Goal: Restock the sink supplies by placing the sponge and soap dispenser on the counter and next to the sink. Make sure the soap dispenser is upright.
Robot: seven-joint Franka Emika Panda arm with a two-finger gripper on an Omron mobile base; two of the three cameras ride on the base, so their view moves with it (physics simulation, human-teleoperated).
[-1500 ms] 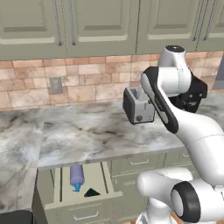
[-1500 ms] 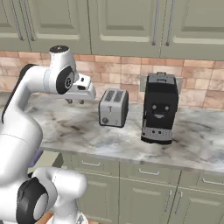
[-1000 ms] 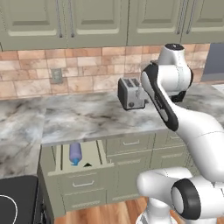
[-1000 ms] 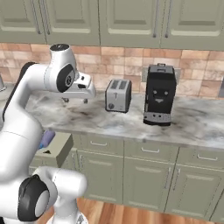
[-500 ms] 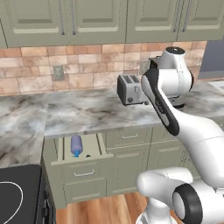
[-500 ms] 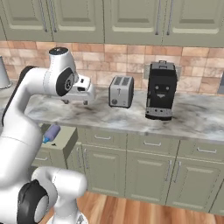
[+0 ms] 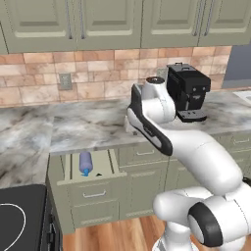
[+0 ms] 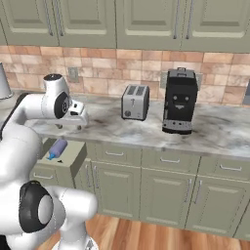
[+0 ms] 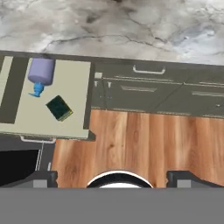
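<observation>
The soap dispenser (image 9: 40, 73) lies on its side in an open drawer (image 9: 74, 124) below the counter (image 9: 131, 26), its blue nozzle pointing toward the drawer front. The sponge (image 9: 60, 108) lies beside it, dark green face up. The bottle also lies in the drawer in the left base view (image 7: 86, 163) and the right base view (image 8: 57, 149). My gripper (image 8: 71, 125) hangs over the counter's front edge, above and to the right of the drawer. It is open, its fingertips (image 9: 43, 177) wide apart with nothing between them. The sink's edge just shows at the far right of the left base view.
A toaster (image 8: 135, 101) and a black coffee machine (image 8: 179, 100) stand at the back of the counter (image 8: 219, 132). A black stovetop (image 7: 19, 215) lies left of the drawer. Closed olive cabinets (image 8: 156, 190) and wood floor (image 9: 144, 144) are below.
The whole scene has shifted as the base drove back and sideways, so the cameras moved. The drawer with the bottle now sits farther off, and the coffee machine has come clear of the arm in the left base view.
</observation>
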